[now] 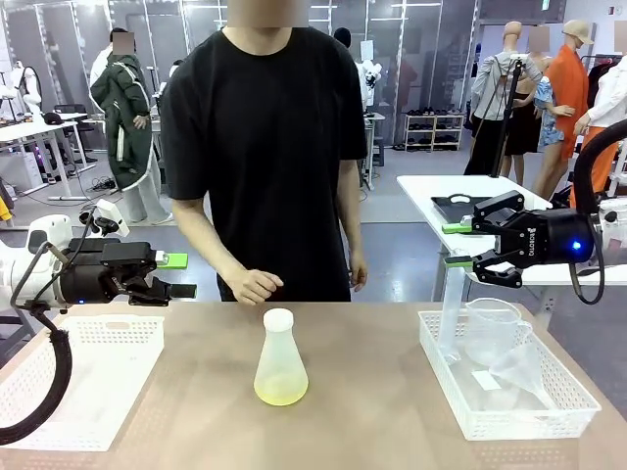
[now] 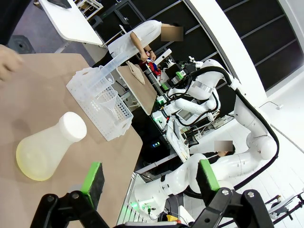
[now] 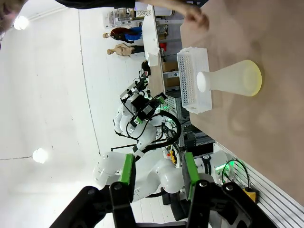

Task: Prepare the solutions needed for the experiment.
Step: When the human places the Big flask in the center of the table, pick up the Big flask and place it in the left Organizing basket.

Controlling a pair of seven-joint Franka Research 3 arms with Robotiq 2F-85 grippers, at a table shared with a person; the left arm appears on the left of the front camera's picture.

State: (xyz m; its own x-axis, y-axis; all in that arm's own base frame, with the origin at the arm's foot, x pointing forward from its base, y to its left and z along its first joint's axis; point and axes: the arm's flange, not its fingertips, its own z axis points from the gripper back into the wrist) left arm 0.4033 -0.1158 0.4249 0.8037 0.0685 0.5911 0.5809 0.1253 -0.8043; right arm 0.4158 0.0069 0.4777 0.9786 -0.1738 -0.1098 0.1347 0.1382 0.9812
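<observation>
A frosted conical flask with a white stopper stands upright at the table's middle. A shallow layer of pale yellow-green solution lies in its bottom. My left gripper hovers open above the table's far left edge, well left of the flask. My right gripper hangs open above the right basket, also apart from the flask. In the left wrist view the flask and its solution lie beyond my open left gripper. The right wrist view shows the flask, the solution and my open right gripper.
A white basket at the right holds a clear beaker, a funnel and a tall cylinder. Another white basket sits at the left. A person stands at the far side, one hand near the table edge.
</observation>
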